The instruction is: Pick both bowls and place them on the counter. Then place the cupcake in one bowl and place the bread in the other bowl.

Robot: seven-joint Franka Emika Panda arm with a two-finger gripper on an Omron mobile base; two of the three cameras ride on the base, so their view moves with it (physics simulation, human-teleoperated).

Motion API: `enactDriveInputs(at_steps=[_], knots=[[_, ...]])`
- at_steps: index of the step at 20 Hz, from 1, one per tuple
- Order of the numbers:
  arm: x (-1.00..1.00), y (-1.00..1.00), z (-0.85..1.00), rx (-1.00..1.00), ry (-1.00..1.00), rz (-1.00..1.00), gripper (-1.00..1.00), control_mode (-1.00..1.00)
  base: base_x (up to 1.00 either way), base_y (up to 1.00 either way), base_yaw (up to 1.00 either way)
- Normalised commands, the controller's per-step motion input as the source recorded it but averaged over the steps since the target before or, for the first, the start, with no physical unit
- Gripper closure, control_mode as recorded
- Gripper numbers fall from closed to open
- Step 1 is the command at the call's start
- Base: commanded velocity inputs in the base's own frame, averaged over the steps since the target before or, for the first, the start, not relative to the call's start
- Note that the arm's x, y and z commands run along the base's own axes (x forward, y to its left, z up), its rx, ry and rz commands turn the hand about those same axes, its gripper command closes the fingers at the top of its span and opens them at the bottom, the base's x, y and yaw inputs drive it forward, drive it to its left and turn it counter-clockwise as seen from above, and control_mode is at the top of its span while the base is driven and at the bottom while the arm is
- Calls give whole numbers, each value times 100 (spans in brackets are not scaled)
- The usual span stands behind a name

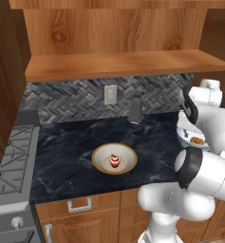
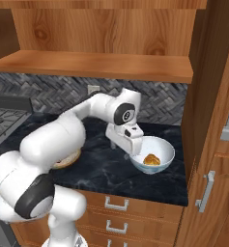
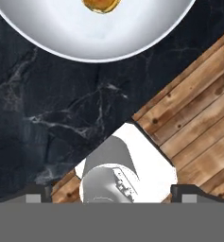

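Note:
The shallow cream bowl rests mid-counter with the red-and-white cupcake inside it. To the right stands the deeper white bowl, holding the golden-orange bread. My gripper hangs open just left of the white bowl's rim, pointing down at the counter, with nothing between its fingers. In the hand view the white bowl and the bread lie at the top, the black marble below them, and the fingertips stand wide apart. My arm hides most of the cream bowl in the right base view.
A stove borders the counter on the left. A wooden shelf overhangs the back, above a wall outlet and a grey upright object. A tall wooden cabinet side closes the right end, near the white bowl.

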Motion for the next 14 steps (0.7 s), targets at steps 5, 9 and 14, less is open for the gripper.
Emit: enactDriveInputs(at_steps=[5, 9, 14], knots=[[-50, 38, 32, -4, -3, 0, -100, -100, 0, 0, 0], [-38, 42, 20, -5, -2, 0, -100, -100, 0, 0, 0], [-2, 22, 0, -2, 0, 0, -100, -100, 0, 0, 0]])
